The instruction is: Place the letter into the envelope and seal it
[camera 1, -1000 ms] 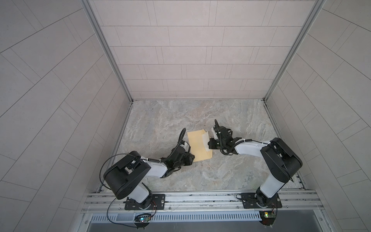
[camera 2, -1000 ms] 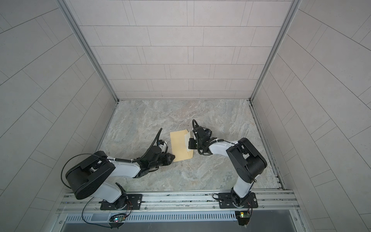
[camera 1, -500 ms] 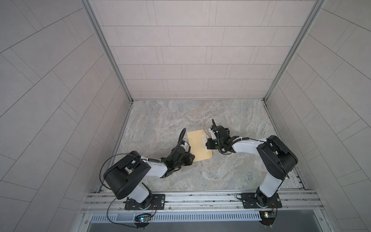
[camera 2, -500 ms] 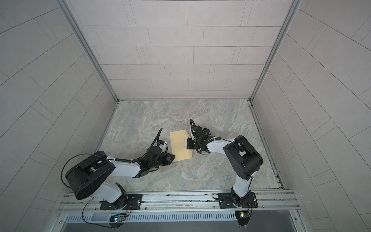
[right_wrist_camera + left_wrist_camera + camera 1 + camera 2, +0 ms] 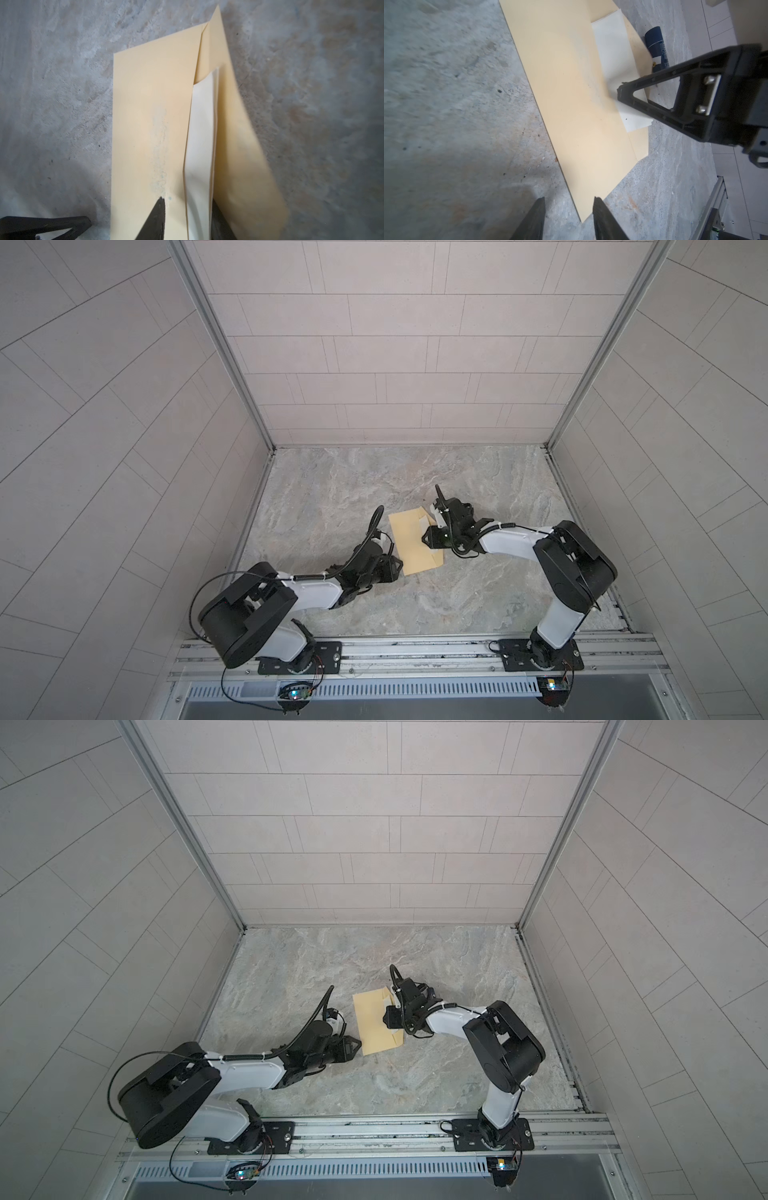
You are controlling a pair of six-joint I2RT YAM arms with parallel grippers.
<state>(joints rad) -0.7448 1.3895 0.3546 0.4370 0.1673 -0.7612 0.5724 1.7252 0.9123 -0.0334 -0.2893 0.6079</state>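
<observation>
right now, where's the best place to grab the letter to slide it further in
Grip the letter by its exposed pale strip, the only part outside the envelope. Come in from the open mouth side, where the flap stands open, fingers above and below the strip; the rest is tucked under the envelope's face.

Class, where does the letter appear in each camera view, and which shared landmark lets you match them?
In a top view: the letter, pale strip just right of centre.
In a top view: the letter, same strip, mid-width.
Left wrist: the letter, white sheet sticking out of the envelope.
Right wrist: the letter, white strip emerging from the envelope.
Shared landmark: the envelope, partly around it everywhere.
</observation>
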